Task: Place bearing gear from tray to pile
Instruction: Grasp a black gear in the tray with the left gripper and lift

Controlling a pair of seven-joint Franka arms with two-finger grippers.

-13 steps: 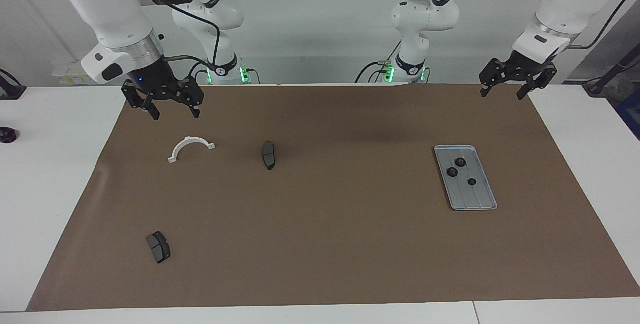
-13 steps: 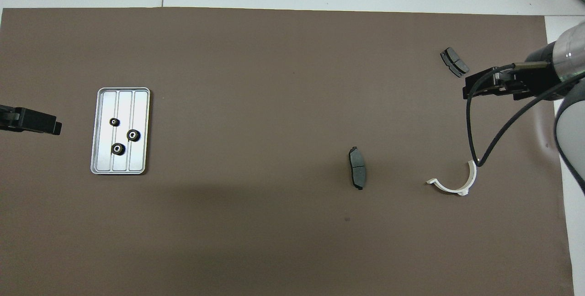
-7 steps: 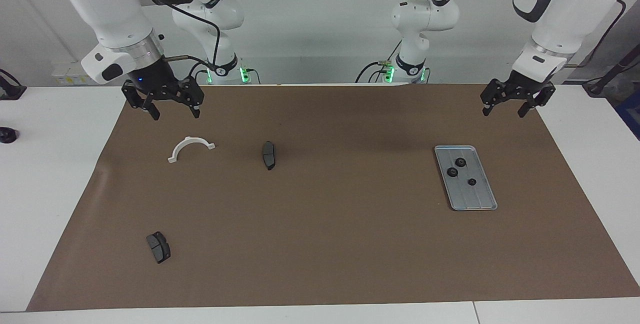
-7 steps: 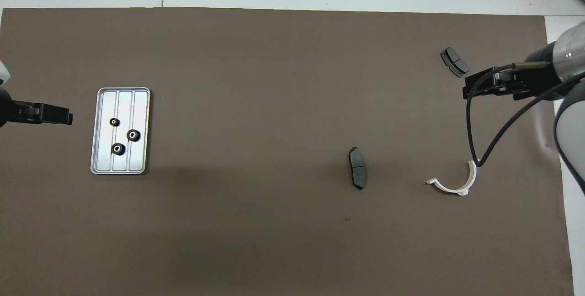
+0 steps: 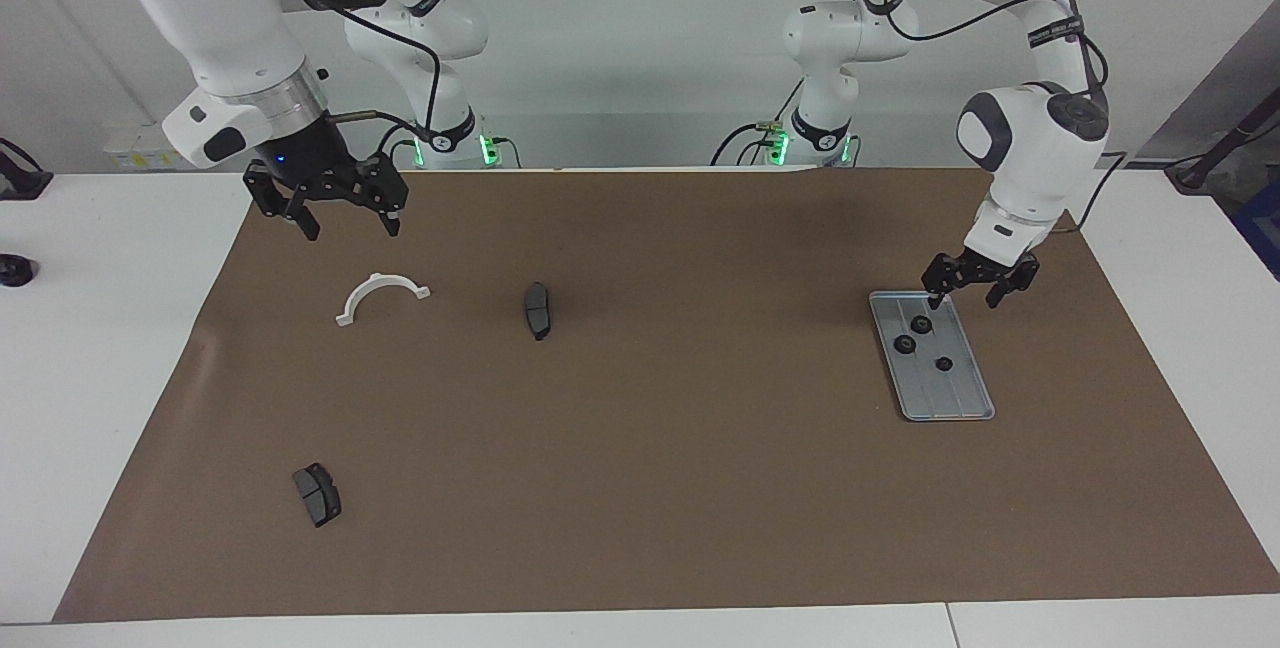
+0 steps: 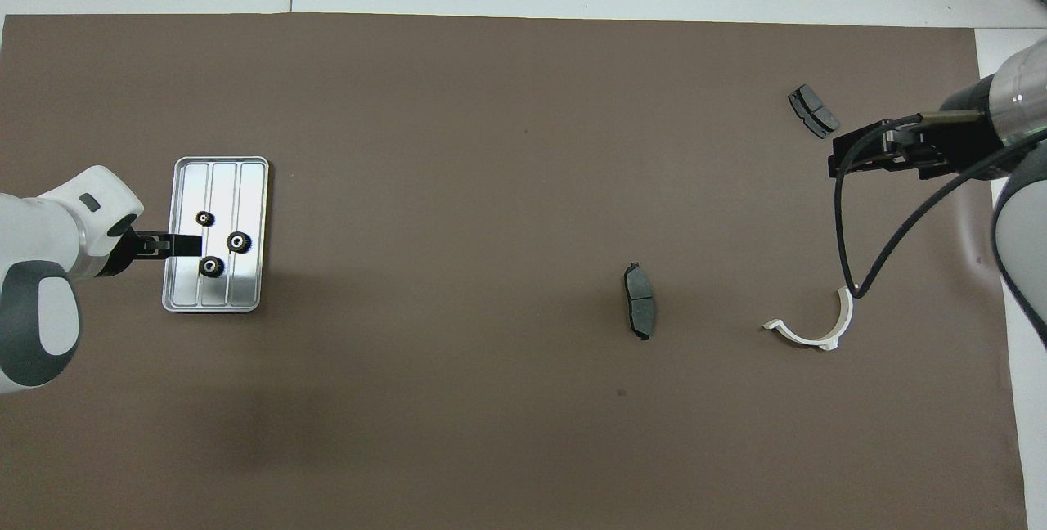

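Left tool (image 5: 966, 294), released and empty, hangs over the tray (image 5: 955, 398) rim at right of the facing frame. Three bearing gears (image 5: 921, 325) lie in the tray. Right tool (image 5: 346, 222), released, waits upper left above the white half-ring (image 5: 380, 295). Two brake pads (image 5: 538, 309) lie well clear.

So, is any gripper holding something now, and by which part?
Nothing is held. The left gripper is open over the tray, above the bearing gears; the right gripper waits open over the mat.
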